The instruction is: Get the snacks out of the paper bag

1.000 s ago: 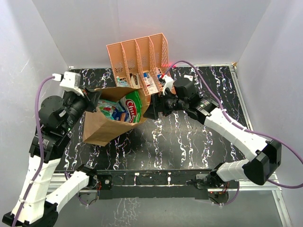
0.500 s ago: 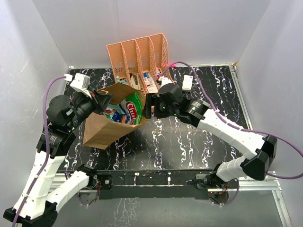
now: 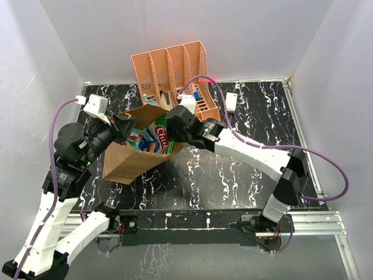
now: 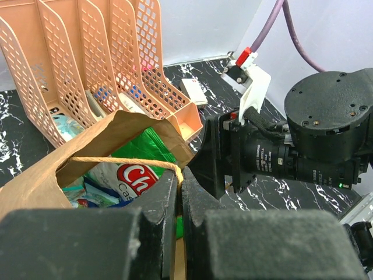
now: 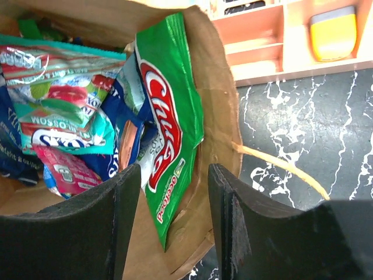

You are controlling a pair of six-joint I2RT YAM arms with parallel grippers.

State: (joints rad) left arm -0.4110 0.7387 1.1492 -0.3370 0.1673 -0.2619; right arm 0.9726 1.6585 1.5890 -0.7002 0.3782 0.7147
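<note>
Overhead view: I see the paper bag (image 3: pixel 125 160) tilted on the black marbled table (image 3: pixel 233 175), left of centre, its open mouth turned toward the orange file rack (image 3: pixel 169 70) just behind it. The left gripper (image 3: pixel 124 125) sits at the mouth's left rim. In the left wrist view its 2 jaws are drawn to a narrow slit, pinching the bag's thin loop handle (image 4: pixel 122 160). The right gripper (image 5: pixel 169 224) hangs over the right side of the mouth with jaws half open. In its wrist view the lower end of the green chip bag (image 5: pixel 175 99) shows between the 2 fingers, and I cannot tell whether they touch it. The snacks (image 3: pixel 148 140) I can see all lie inside the bag: the green one against the right wall, with a teal packet (image 5: pixel 58 99), a pink-red packet (image 5: pixel 64 172) and dark blue packets (image 5: pixel 11 146) further left. A white remote (image 3: pixel 231 102) lies on the table just right of the rack.
</note>
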